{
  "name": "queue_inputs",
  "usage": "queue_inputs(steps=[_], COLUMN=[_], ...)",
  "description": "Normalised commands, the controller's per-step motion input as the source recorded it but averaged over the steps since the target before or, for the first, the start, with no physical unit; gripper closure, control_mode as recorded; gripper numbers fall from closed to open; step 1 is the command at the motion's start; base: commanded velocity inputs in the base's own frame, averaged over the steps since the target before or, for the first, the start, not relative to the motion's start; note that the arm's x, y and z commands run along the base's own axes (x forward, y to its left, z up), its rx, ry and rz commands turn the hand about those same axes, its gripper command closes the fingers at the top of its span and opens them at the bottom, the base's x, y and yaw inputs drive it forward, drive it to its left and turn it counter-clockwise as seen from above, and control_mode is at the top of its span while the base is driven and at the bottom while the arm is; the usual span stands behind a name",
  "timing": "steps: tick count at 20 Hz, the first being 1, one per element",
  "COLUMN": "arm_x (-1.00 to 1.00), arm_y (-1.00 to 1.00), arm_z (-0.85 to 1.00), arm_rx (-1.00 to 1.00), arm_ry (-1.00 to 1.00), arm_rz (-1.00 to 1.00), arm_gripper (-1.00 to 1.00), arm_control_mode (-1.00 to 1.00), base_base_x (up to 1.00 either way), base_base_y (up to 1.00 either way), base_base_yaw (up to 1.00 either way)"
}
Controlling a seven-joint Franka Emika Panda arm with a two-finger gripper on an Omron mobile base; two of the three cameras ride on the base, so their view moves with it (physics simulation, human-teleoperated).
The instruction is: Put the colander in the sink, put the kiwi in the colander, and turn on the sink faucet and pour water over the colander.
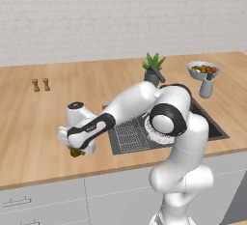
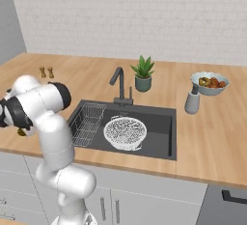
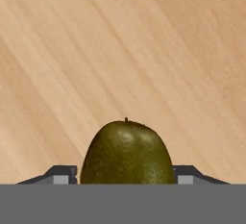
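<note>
Down low on the left side of the wooden desk (image 1: 43, 118), the arm is reaching out and over, and the jaws (image 3: 126, 180) sit right at the kiwi (image 3: 126, 153). From the hand view the dark olive fruit fills the space between the two finger tips (image 3: 60, 176), one on each side, close against its flanks; whether they have actually pinched it or are just beside its skin, I cannot tell, so call it partly open around the fruit. In the left base view a sliver of the kiwi (image 1: 75, 152) peeks out under the hand, resting on the desk near the front edge, well to the left of the sink (image 1: 217, 131). Over in the right base view, the colander (image 2: 125, 132) already sits inside the sink (image 2: 161, 122), white and dotted with holes, just right of the wire rack section (image 2: 88, 122). The sink faucet (image 2: 118, 86) stands behind the basin, with its spout angled to the left of the view. A green potted plant (image 2: 143, 73) is beside it, and farther right a pale bowl of orange-red food (image 2: 209, 83) sits with a grey bottle (image 2: 192, 102) just in front. Two small wooden shakers (image 1: 40, 84) stand far back on the left of the desk, well apart from the action.
</note>
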Motion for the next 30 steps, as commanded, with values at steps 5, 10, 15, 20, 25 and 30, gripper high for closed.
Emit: queue_inputs(steps=[5,10,15,20,25,30], arm_x=[-0.29,-0.42,-0.42,-0.36,-0.31,-0.22], arm_y=[-0.42,-0.66,-0.77,-0.78,-0.84,-0.82], arm_z=[0.12,0.36,0.38,0.53,0.53,0.52], arm_rx=[0.00,0.02,0.07,0.14,0.09,0.04], arm_ry=[-0.01,-0.09,-0.06,0.00,-0.01,-0.02], arm_rz=[0.15,0.15,0.13,0.00,0.05,0.10], arm_gripper=[1.00,1.00,1.00,1.00,1.00,1.00], arm_control_mode=[-1.00,-1.00,-1.00,-1.00,-1.00,-1.00], base_base_x=[0.00,0.00,0.00,0.00,0.00,0.00], base_base_y=[0.00,0.00,0.00,0.00,0.00,0.00], base_base_yaw=[0.00,0.00,0.00,0.00,0.00,0.00])
